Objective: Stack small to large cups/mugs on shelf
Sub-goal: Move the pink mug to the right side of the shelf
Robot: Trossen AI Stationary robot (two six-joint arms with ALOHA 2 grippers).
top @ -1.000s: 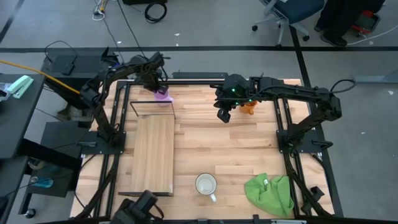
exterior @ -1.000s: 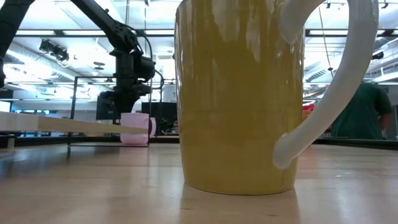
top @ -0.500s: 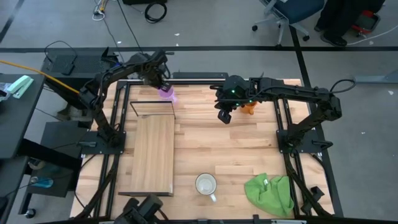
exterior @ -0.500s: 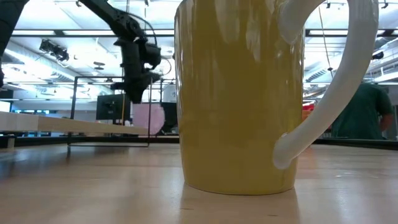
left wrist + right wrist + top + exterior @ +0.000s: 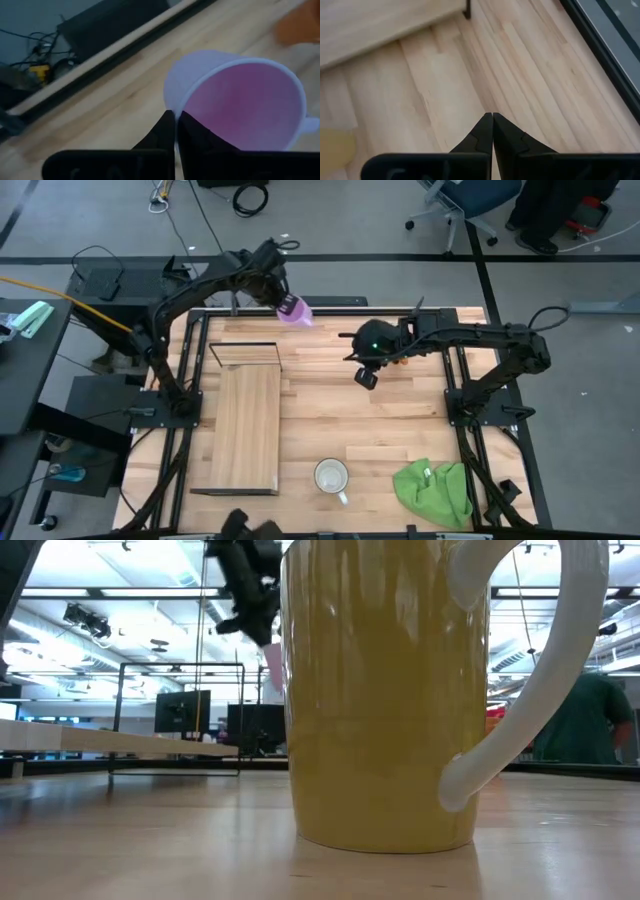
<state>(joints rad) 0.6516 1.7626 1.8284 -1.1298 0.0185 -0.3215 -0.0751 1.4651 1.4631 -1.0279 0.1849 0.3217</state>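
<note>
My left gripper (image 5: 281,300) is shut on the light purple mug (image 5: 295,311), high above the table's far edge; the low view shows a sliver of the mug (image 5: 272,665) beside the yellow mug. The yellow mug (image 5: 331,476) stands upright on its base near the front edge and fills the low view (image 5: 385,700). Only a blurred part of the orange mug (image 5: 300,25) shows, on the table beyond the purple one. The shelf (image 5: 245,425) lies along the table's left side. My right gripper (image 5: 365,377) hangs shut and empty over the table's far middle. My left gripper pinches the purple mug's rim (image 5: 176,114), one finger inside the mug and one outside. The fingers slant down at it from above. The mug is lifted clear of the table and tilted, its opening turned toward the wrist camera and its handle (image 5: 312,125) on the far side from the fingers.
A crumpled green cloth (image 5: 435,490) lies at the near right corner. The shelf's black wire frame (image 5: 245,345) stands up at its far end. Bare wood lies between shelf and right arm. A person (image 5: 585,720) shows in the room behind.
My left gripper has lifted the purple mug off the table at the shelf's far end, carrying it up and toward the right along the far edge. The mug has tipped from upright to tilted. My right gripper has drifted slightly toward the near edge.
</note>
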